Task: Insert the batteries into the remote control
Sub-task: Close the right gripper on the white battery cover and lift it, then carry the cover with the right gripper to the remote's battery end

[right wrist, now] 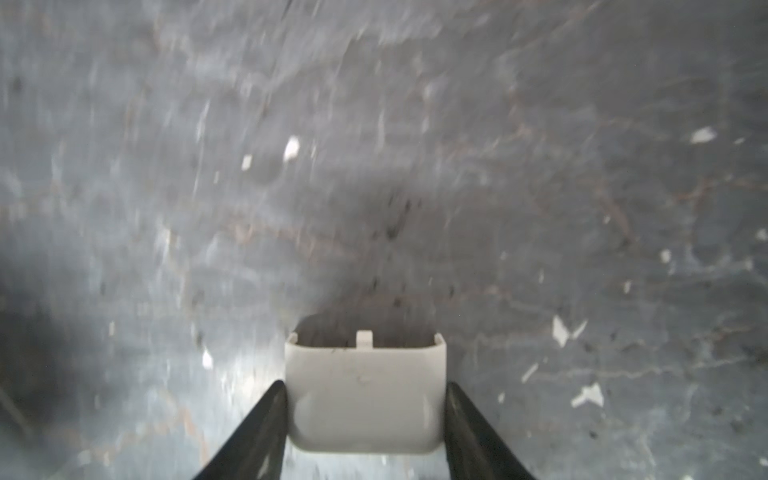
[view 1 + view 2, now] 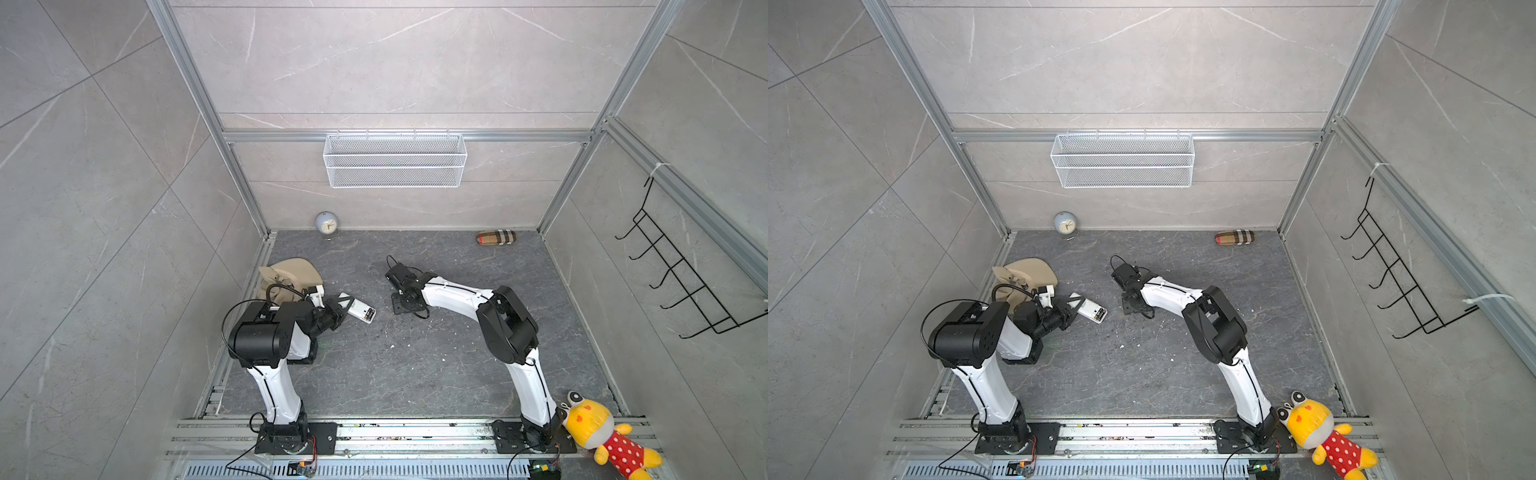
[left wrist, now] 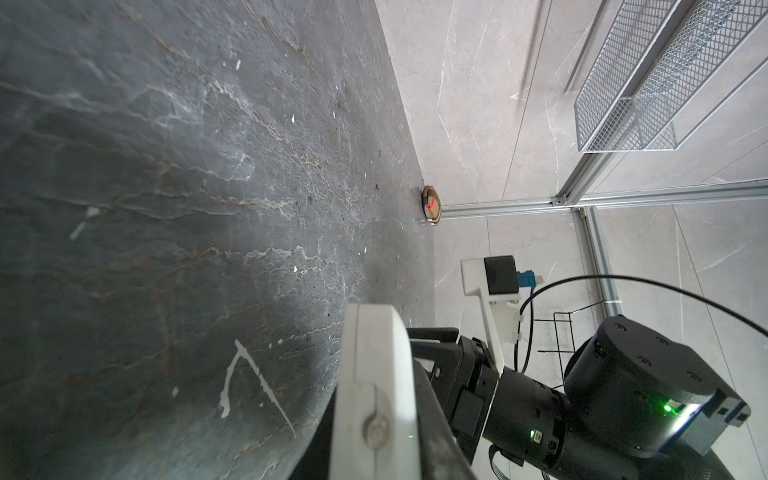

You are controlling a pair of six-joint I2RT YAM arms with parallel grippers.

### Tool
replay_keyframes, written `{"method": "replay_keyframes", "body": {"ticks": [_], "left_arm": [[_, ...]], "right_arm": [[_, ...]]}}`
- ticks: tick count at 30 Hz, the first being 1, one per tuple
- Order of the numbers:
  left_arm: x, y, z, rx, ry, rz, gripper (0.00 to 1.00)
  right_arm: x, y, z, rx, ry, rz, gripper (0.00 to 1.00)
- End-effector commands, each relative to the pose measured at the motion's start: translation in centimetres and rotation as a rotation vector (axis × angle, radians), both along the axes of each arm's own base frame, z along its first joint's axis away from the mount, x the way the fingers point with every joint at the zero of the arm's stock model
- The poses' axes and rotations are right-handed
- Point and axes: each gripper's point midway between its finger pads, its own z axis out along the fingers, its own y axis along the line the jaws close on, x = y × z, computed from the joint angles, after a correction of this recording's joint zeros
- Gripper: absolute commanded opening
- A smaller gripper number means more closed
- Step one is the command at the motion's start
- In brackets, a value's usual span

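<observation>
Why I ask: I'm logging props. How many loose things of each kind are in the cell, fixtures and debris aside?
Remote: 1
Cover: 1
Clock: 1
Cap: 1
Plaid case: 1
Plush toy: 1
Total: 6 that I can make out

The white remote control (image 2: 356,308) lies slantwise at the left-middle of the desk (image 2: 415,365), one end clamped in the left pincer (image 2: 344,306), its open battery bay (image 2: 368,314) at the free end, while its detached white cover (image 1: 365,374) is pinched in the right pincer (image 1: 365,386).
</observation>
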Motion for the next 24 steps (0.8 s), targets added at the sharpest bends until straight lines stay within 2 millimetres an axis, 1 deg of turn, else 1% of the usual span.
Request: {"method": "replay_keyframes", "body": {"ticks": [1,4,9,14,17,21,23,24], "left_arm": [[0.8,-0.4,1.8,-0.021,-0.079,-0.031,0.00],[0.9,-1.0,1.6,-0.033,-0.072,-0.064,0.00],[0.9,-2.7,1.1,-0.056,-0.055,-0.150,0.00],[1.0,-3.9,0.8,-0.065,-0.050,-0.204,0.00],[0.9,-4.7,0.5,-0.067,-0.050,-0.236,0.00],[0.5,-6.9,0.3,-0.059,-0.049,-0.320,0.00],[0.4,-7.4,0.1,-0.046,-0.044,-0.335,0.00],[0.3,-7.3,-0.1,-0.036,-0.035,-0.330,0.00]], "right_arm": [[-4.0,-1.7,-0.9,-0.053,0.092,0.144,0.57],[-4.9,-2.1,-0.5,-0.033,0.084,0.183,0.57],[-5.8,-2.7,0.2,-0.026,0.078,0.232,0.58],[-6.5,-2.9,2.3,0.004,0.056,0.275,0.59],[-6.4,-2.4,3.7,0.027,0.044,0.303,0.59],[-5.9,-0.6,5.3,0.092,0.032,0.338,0.59],[-5.8,0.2,5.5,0.120,0.039,0.346,0.59],[-5.7,0.6,5.6,0.131,0.040,0.347,0.58]]}}
